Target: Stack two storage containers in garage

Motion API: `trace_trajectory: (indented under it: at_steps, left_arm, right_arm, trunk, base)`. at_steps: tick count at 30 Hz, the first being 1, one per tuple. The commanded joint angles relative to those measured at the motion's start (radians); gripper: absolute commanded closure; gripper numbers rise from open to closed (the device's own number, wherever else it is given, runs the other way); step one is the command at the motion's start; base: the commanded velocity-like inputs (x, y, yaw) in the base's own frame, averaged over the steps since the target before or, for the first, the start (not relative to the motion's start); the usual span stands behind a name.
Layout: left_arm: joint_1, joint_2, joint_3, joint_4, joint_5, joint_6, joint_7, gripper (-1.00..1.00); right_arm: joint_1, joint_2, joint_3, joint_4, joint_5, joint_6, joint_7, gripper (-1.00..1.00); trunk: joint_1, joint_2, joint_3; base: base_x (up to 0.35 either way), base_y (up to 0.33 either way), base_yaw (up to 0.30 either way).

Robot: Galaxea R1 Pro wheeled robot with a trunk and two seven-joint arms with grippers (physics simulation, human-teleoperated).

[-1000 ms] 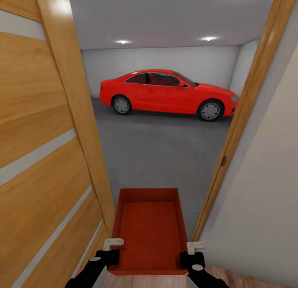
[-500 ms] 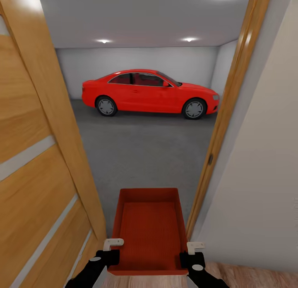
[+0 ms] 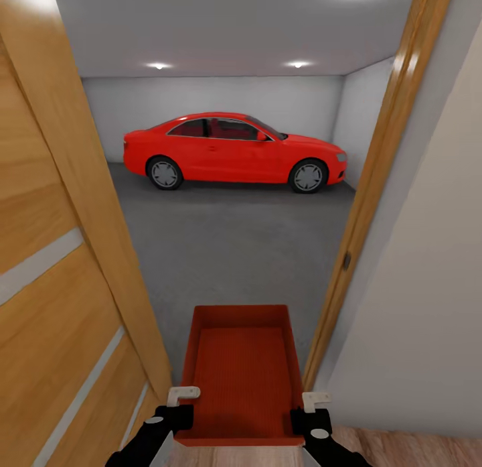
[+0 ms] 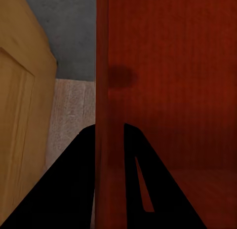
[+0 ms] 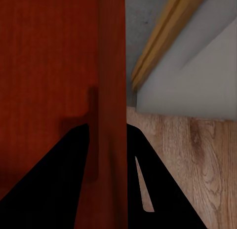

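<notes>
An orange-red storage container [image 3: 241, 376] hangs low in front of me in the head view, held level by both arms. My left gripper [image 3: 175, 413] is shut on its left wall and my right gripper [image 3: 306, 417] is shut on its right wall. In the left wrist view that wall [image 4: 108, 110] runs between the dark fingers [image 4: 74, 189]; the right wrist view has the other wall [image 5: 109, 110] between its fingers [image 5: 148, 189]. Through the doorway lies the garage with its dark grey floor [image 3: 234, 252].
An open wooden door [image 3: 60, 252] stands close on the left. The wooden door frame [image 3: 375, 185] and a pale wall [image 3: 422, 306] stand close on the right. A red car [image 3: 231, 152] is parked across the garage's back. Wood planks [image 5: 192, 160] lie underfoot.
The view has shifted: the doorway and the car sit further left and the door frame nearer. The container and both grippers hold the same place in the picture.
</notes>
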Motion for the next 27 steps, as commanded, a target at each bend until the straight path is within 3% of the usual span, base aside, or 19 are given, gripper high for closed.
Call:
trace_trajectory:
  at_steps: [1,11,22,27]
  left_arm:
    - [0.0,0.014,-0.01,-0.004,-0.017,-0.007,0.011,1.0]
    - [0.0,0.013,-0.01,-0.004,-0.017,-0.008,0.011,1.0]
    - [0.0,0.013,-0.01,-0.004,-0.017,-0.007,0.011,1.0]
    - [0.0,0.013,-0.01,-0.004,-0.016,-0.007,0.011,1.0]
  right_arm:
    - [-0.001,-0.01,-0.006,0.008,-0.034,-0.009,-0.016,1.0]
    - [-0.002,-0.01,-0.006,0.008,-0.034,-0.009,-0.016,1.0]
    - [-0.002,-0.007,-0.006,0.008,-0.034,-0.009,-0.017,1.0]
    - [-0.001,-0.01,-0.006,0.008,-0.034,-0.009,-0.016,1.0]
  trunk:
    - [0.001,-0.002,-0.002]
    - [0.001,-0.002,-0.002]
    - [0.001,-0.002,-0.002]
    - [0.001,-0.002,-0.002]
  base:
    - [0.176,0.274,-0.001]
    - [0.076,0.103,-0.007]
    - [0.001,0.001,-0.196]
    - [0.001,0.027,-0.033]
